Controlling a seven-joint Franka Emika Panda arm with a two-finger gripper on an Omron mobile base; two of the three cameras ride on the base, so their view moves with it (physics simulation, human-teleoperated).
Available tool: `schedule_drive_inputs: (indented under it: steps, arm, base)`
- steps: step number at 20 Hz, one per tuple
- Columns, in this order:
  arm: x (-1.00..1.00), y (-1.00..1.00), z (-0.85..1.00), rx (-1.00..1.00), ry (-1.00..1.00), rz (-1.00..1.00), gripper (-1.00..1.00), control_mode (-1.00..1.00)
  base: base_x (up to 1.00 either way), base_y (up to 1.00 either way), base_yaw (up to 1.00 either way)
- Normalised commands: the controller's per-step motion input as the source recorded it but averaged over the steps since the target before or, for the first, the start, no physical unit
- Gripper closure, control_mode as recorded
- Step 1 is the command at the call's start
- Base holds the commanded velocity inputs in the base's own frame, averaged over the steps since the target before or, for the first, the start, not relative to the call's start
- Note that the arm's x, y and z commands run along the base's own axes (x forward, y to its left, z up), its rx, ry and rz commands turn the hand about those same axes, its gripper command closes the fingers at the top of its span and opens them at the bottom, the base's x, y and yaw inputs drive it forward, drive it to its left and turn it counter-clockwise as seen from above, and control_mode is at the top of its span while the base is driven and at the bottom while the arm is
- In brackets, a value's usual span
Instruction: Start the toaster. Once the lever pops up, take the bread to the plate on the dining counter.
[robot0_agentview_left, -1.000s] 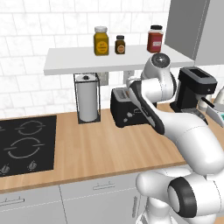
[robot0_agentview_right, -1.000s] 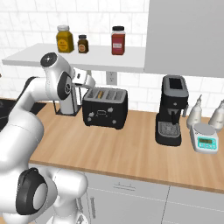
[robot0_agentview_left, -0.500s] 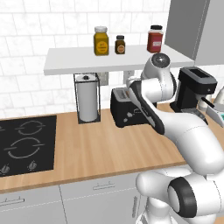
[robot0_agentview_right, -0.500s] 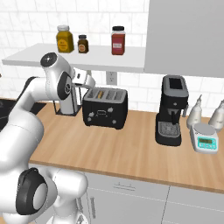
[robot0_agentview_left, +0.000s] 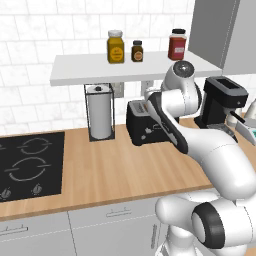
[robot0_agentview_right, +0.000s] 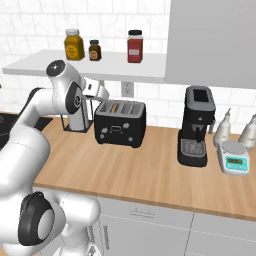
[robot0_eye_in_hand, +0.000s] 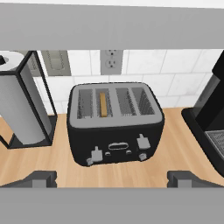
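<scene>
— Toaster count, and where?
— One black toaster (robot0_eye_in_hand: 114, 123), centre of the hand view, standing on the wooden worktop (robot0_agentview_right: 145, 172). Four slots across its top there; one tan slice of bread (robot0_eye_in_hand: 103, 104) upright in the second slot from the left, other three dark. Two levers and two small knobs along the front.
— Same toaster in the base views?
— Yes. Centre of the left base view (robot0_agentview_left: 141, 124), partly behind the white arm; left of centre in the right base view (robot0_agentview_right: 120, 123), bread edge (robot0_agentview_right: 115, 107) just visible at the top.
— Gripper?
— Two dark fingertips (robot0_eye_in_hand: 41, 178) at the bottom corners of the hand view, spread wide and released, grasping nothing, gripper (robot0_eye_in_hand: 113, 179) in front of the toaster and apart from it. In the right base view, hand (robot0_agentview_right: 95, 90) at upper left, beside the toaster's left end and above it.
— Neighbours on the worktop?
— One paper-towel roll in a black wire holder (robot0_eye_in_hand: 22, 105) at the left of the hand view, just beside the toaster. One black coffee machine (robot0_agentview_right: 196, 126) right of centre in the right base view. One small digital scale (robot0_agentview_right: 234, 157) at the right edge, two pale bottles (robot0_agentview_right: 223, 128) behind it.
— Shelf?
— One white shelf (robot0_agentview_left: 90, 72) across the upper part of the left base view, three jars on it: one yellow (robot0_agentview_left: 115, 47), one small dark (robot0_agentview_left: 137, 51), one red (robot0_agentview_left: 177, 44).
— Anything else?
— One black hob (robot0_agentview_left: 29, 164) at the lower left of the left base view. One wall outlet (robot0_eye_in_hand: 111, 61) above the toaster in the hand view.
</scene>
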Motion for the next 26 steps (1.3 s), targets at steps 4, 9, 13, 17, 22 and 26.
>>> schedule_drive_inputs:
  steps: [4,9,13,17,22,26]
  arm:
    - [0.00,0.00,0.00,0.00,0.00,0.00,-1.00,-1.00]
    - [0.00,0.00,0.00,0.00,0.00,0.00,-1.00,-1.00]
    - [0.00,0.00,0.00,0.00,0.00,0.00,-1.00,-1.00]
    - [0.00,0.00,0.00,0.00,0.00,0.00,-1.00,-1.00]
    - [0.00,0.00,0.00,0.00,0.00,0.00,-1.00,-1.00]
    - [0.00,0.00,0.00,0.00,0.00,0.00,-1.00,-1.00]
  base:
    - [0.00,0.00,0.00]
    - [0.00,0.00,0.00]
    - [0.00,0.00,0.00]
    - [0.00,0.00,0.00]
    - [0.00,0.00,0.00]
    - [0.00,0.00,0.00]
